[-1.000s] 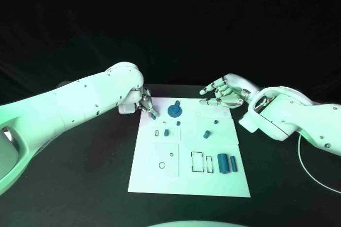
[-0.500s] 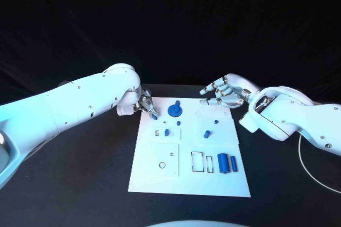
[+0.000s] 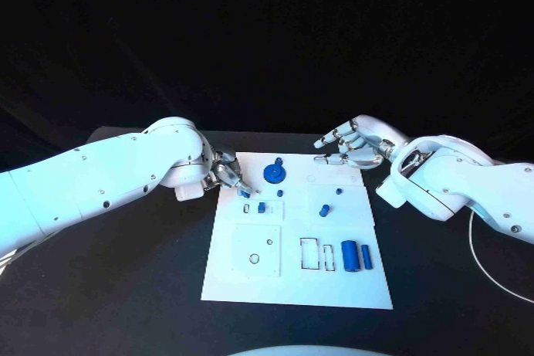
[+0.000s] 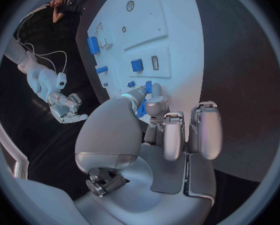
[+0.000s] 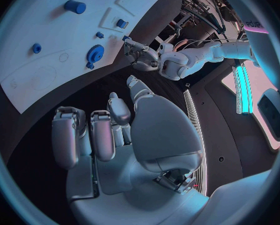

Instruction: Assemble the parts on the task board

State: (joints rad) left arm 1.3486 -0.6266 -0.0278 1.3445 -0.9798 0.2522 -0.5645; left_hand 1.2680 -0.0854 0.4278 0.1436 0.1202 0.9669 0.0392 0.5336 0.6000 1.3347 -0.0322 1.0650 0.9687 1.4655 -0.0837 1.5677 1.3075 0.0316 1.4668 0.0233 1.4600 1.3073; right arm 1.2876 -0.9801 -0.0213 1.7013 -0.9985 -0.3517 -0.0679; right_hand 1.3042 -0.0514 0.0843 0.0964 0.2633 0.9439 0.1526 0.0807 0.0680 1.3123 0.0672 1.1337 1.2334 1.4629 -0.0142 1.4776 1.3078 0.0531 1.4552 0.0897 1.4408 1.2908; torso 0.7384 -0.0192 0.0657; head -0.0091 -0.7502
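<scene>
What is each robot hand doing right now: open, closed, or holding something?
Left robot hand: pinches a small blue part over the task board.
Right robot hand: holds nothing, fingers loosely curled and apart.

The left hand (image 4: 153,130) pinches a small blue part (image 4: 141,108) over the white task board (image 4: 171,40). Blue parts stand on the board. The right hand (image 4: 66,107) hangs off the board.
</scene>
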